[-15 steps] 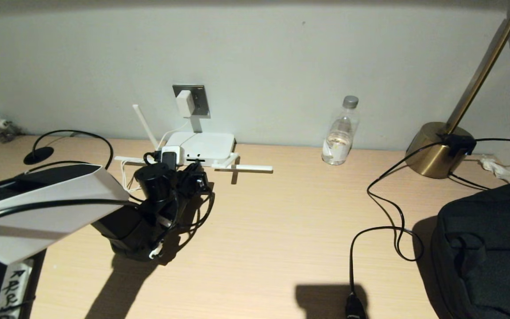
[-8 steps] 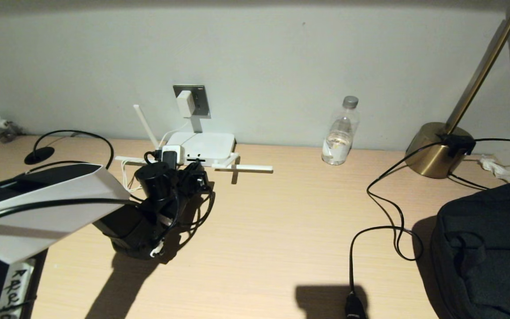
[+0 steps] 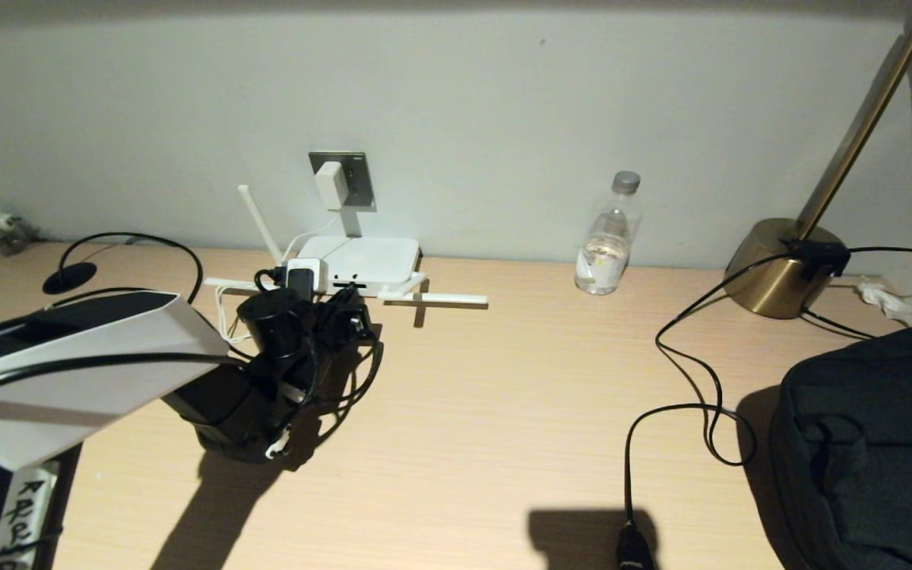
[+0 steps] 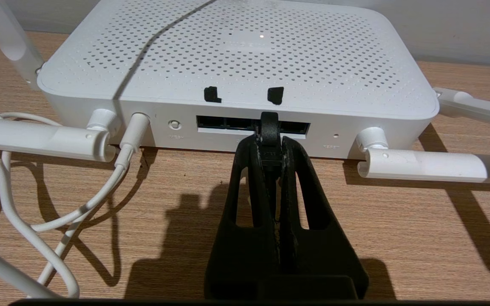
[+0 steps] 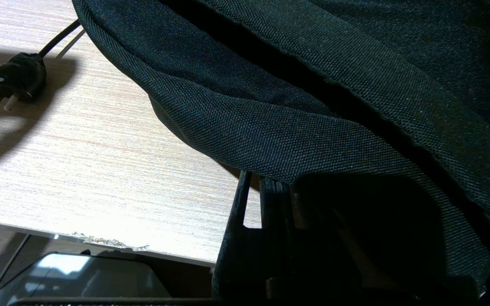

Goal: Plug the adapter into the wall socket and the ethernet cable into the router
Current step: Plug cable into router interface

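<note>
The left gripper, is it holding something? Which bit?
Yes. The left gripper pinches the ethernet cable by its plug end, right at the router ports. The right gripper holds nothing.

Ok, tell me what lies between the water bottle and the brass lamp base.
Head view: nothing stands between the water bottle and the brass lamp base, just bare desk and wall. The lamp's black cord loops forward of that stretch, not within it.
</note>
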Controlling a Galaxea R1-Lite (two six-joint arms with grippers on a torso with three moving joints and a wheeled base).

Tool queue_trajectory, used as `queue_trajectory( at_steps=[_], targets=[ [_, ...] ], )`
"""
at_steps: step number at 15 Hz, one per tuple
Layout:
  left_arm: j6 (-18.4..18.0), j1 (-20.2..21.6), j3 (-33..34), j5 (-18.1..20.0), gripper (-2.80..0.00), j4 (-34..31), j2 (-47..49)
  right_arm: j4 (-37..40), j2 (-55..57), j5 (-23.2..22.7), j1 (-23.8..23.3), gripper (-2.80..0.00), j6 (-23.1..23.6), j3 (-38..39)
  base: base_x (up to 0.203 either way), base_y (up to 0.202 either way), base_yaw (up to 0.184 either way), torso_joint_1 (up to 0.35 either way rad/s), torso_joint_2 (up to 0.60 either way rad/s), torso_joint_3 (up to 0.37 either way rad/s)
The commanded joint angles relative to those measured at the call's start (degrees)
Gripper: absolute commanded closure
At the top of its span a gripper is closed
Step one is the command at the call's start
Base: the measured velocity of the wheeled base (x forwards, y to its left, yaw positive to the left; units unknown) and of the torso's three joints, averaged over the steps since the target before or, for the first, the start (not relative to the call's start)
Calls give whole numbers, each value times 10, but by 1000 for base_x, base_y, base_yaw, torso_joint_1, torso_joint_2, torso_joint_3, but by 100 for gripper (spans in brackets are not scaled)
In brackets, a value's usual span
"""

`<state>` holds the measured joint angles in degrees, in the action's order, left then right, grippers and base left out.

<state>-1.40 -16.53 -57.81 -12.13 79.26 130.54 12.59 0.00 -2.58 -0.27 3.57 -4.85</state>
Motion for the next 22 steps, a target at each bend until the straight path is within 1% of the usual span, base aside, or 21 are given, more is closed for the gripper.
queue_trajectory(
  at_steps=[1,6,8,10,22],
  targets=[
    [0,-1,2,-2,0,4,-2,1,1,-1,0,0,0,0,0,0,0,0,0,0],
    [0,0,16,-2,0,2,-5,1,1,-1,0,0,0,0,0,0,0,0,0,0],
    [0,-1,17,0,0,-8,-7,1,1,-1,0,0,0,0,0,0,0,0,0,0],
    [-1,0,17,11,0,-14,-10,1,1,-1,0,0,0,-1,0,0,0,0,0,0],
    [0,0,9,11,0,-14,-12,1,1,-1,0,0,0,0,0,0,0,0,0,0]
  ],
)
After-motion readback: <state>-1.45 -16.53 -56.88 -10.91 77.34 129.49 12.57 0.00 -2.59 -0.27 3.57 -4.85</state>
